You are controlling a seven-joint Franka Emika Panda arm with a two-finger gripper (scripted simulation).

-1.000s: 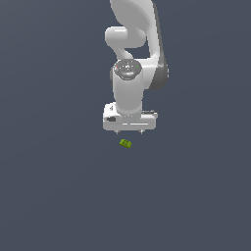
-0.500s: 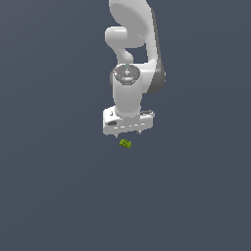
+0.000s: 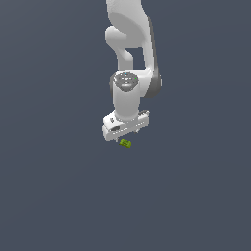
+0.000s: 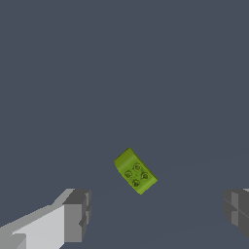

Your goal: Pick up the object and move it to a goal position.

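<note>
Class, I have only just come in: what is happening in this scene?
A white robot arm hangs above a small lime-green block lying on a plain grey surface. Its gripper is open, with one finger on each side and the block lying apart from both, at an angle to them. Nothing is gripped yet; the pick-up has not happened.

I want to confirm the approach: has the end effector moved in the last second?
Yes. In the exterior view the end effector has turned and shifted slightly toward that view's left, judged against the green block, which has stayed in place.
</note>
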